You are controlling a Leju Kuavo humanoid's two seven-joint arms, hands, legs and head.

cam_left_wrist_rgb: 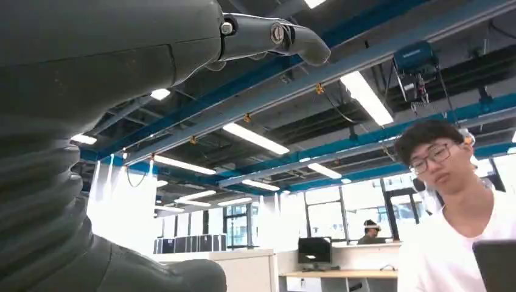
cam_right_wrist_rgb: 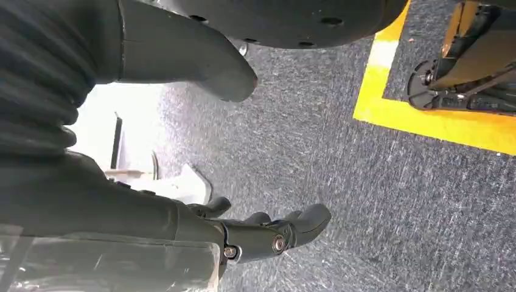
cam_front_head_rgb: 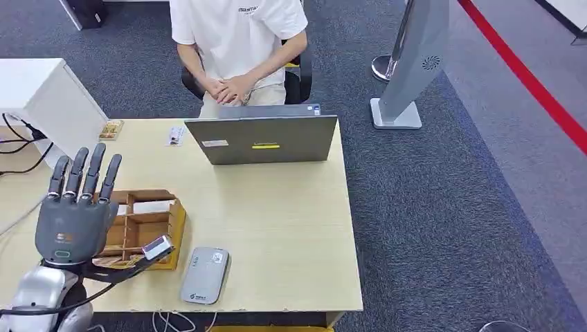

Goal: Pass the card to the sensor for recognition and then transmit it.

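Nothing lay in the left hand (cam_front_head_rgb: pixel 73 221), whose fingers (cam_front_head_rgb: pixel 90 169) stood straight up, just beside the wooden organizer (cam_front_head_rgb: pixel 149 221) on the table (cam_front_head_rgb: pixel 291 228). The grey sensor (cam_front_head_rgb: pixel 205 275) lay near. The right wrist view showed the right hand (cam_right_wrist_rgb: pixel 201 152) above grey carpet (cam_right_wrist_rgb: pixel 377 201), fingers (cam_right_wrist_rgb: pixel 274 234) loosely apart, holding nothing.
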